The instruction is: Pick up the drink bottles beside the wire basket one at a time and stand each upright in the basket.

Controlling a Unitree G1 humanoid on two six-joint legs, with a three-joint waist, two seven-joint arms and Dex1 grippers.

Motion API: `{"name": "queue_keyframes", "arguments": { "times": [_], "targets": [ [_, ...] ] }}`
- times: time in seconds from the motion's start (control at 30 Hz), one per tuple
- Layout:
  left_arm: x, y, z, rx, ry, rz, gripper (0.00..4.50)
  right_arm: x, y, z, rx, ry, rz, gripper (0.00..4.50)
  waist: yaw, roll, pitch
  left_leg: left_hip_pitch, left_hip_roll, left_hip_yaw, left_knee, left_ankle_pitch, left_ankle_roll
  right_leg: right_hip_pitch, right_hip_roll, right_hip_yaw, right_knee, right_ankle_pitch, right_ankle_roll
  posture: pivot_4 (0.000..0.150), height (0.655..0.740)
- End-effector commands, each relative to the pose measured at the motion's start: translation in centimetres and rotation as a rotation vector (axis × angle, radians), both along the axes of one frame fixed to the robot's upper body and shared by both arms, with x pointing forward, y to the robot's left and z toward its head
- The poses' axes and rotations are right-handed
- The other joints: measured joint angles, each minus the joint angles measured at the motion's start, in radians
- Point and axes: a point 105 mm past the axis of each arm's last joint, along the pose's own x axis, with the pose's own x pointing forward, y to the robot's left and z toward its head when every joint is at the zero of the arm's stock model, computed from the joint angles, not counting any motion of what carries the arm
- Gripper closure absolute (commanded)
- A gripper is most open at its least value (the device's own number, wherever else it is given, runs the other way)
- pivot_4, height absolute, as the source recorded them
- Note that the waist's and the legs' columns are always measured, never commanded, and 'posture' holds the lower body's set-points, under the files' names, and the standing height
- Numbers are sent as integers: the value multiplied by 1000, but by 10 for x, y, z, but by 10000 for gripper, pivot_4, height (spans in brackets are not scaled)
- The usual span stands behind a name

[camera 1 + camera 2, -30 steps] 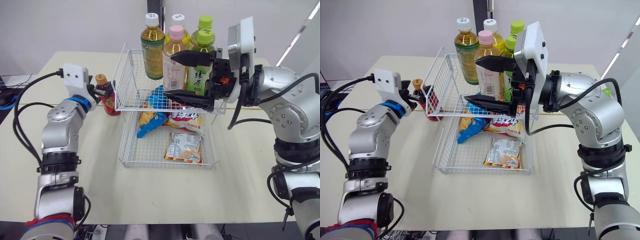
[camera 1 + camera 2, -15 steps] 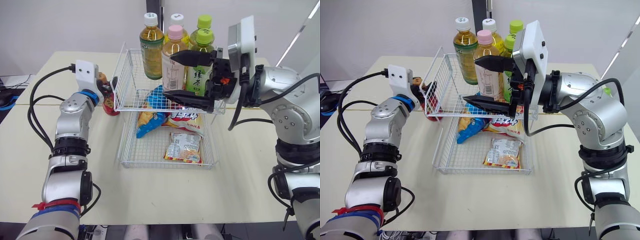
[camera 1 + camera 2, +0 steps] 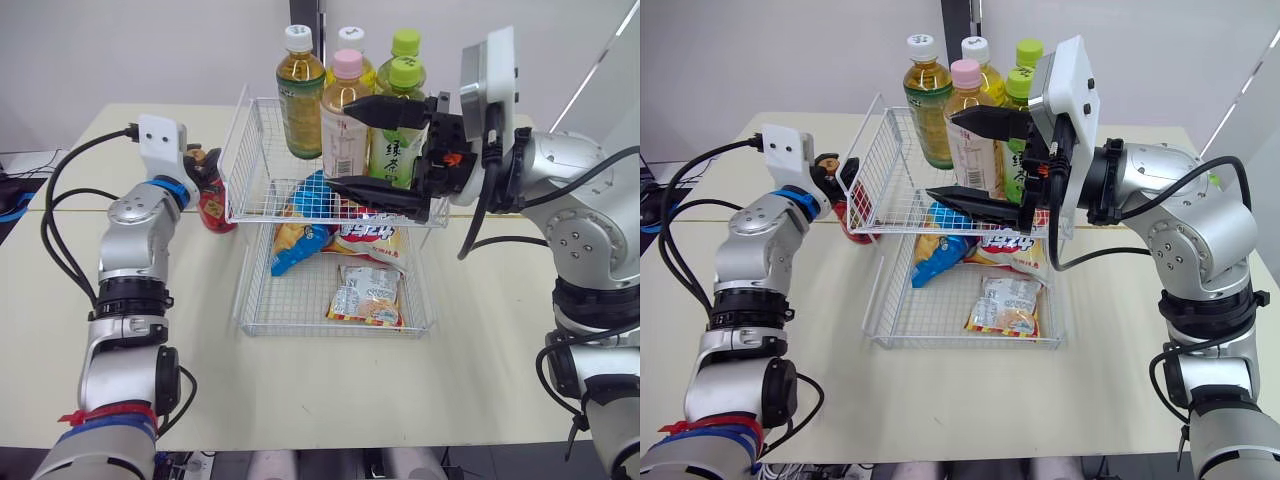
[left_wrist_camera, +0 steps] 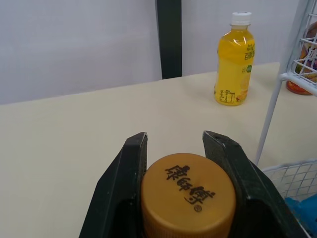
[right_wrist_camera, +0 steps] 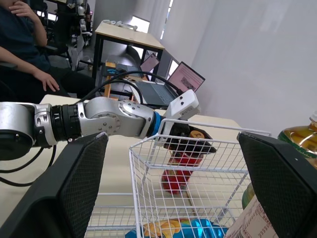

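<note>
Left wrist view shows left gripper (image 4: 174, 143) gripping a tan-capped bottle (image 4: 187, 196).

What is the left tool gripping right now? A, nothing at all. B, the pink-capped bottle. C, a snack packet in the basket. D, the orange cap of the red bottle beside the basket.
D: in the left wrist view, the left tool has its fingers pressed against both sides of the orange cap of the red bottle beside the wire basket.
</note>
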Motion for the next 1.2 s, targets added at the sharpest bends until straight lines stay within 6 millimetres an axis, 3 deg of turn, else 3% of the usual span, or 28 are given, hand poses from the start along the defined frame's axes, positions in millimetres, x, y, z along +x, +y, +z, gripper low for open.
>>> {"name": "queue_keyframes", "arguments": {
  "times": [0.03, 0.33, 0.43, 0.53, 0.83, 0.97, 1.2],
  "targets": [
    [-25, -7, 99, 54, -235, -82, 31161, -4, -7, 12, 26, -47, -9, 0, 4, 0, 0, -1, 0, 0, 0, 0, 0, -1, 0, 0, 0, 0, 0, 1500, 7400],
    [-86, -52, 214, 182, -358, -408, 31161, 3, -20, 11, 29, -48, -64, 0, 18, 0, 1, -8, -3, 0, 1, 1, -1, -5, -2, -2, -2, 0, 1, 1500, 7400],
    [-101, -68, 241, 158, -422, -483, 31161, 2, -22, 10, 34, -46, -74, 0, 16, 0, 1, -7, -2, 0, 1, 1, -1, -5, -1, -1, -1, 0, 1, 1500, 7400],
    [-114, -94, 253, 110, -439, -621, 31161, 2, -23, 9, 41, -46, -85, 0, 13, 0, 1, -6, -1, -1, 1, 1, -1, -5, 0, -1, 0, 0, 1, 1500, 7400],
    [-113, -129, 224, 94, -324, -807, 31161, 1, -26, 10, 52, -56, -110, 0, -2, 2, 2, -7, 0, 3, 1, 1, -2, -10, 0, 2, 4, 0, 1, 1500, 7400],
    [-106, -143, 201, 78, -263, -841, 31161, 0, -27, 11, 53, -59, -117, 0, 2, 2, 2, -9, -1, 2, 1, 3, -4, -13, 0, 3, 6, 0, 1, 1500, 7400],
    [-89, -144, 166, 76, -198, -805, 31161, -2, -27, 11, 53, -58, -121, 0, 0, 2, 2, -9, 0, 2, 1, 3, -5, -14, 0, 3, 9, 0, 1, 1500, 7400]
  ]
}}
